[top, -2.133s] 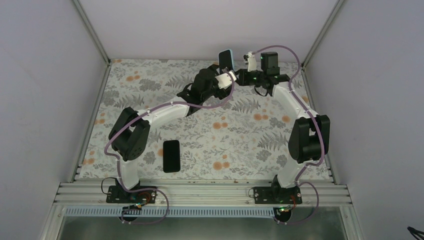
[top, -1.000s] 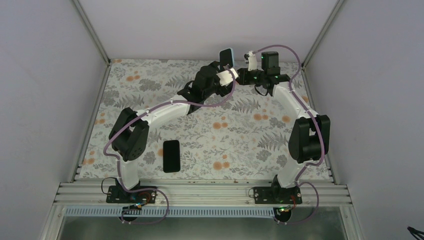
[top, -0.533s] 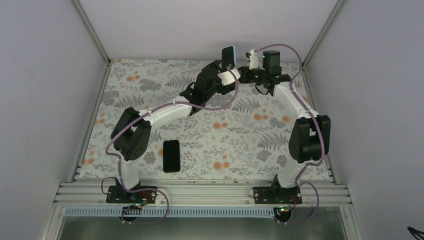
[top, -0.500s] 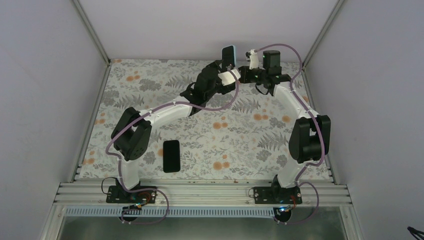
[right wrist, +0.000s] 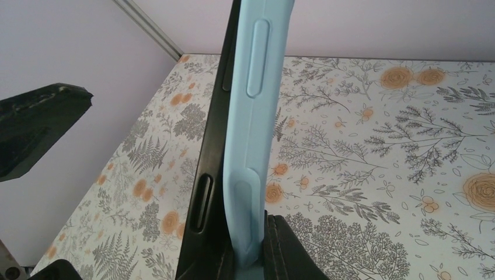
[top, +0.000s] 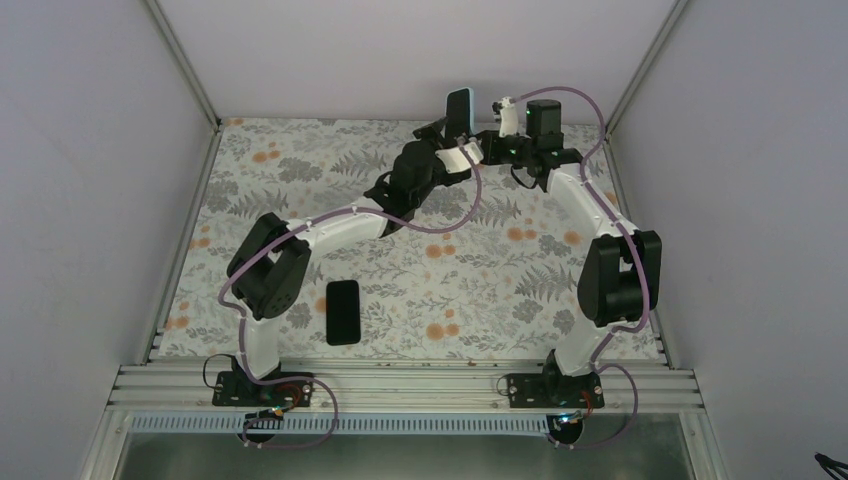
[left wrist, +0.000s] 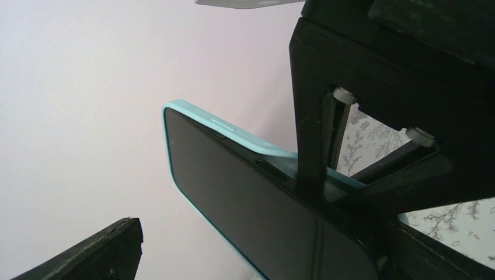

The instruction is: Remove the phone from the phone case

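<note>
The phone stands upright in the air at the far middle of the table, its dark screen facing my left wrist camera. The light blue phone case wraps its back. Along the lower side the black phone edge stands slightly away from the case. My right gripper is shut on the case's long side edge, near its lower end; it also shows as the right gripper from above. My left gripper is open just left of the phone, one finger apart from the screen.
Another black phone lies flat on the flowered cloth near the left arm's base. The back wall is close behind the held phone, and side walls close in the table.
The right gripper has lifted the cased phone a little and shifted it right. The left arm has stretched farther forward after it, jaws still wide.
</note>
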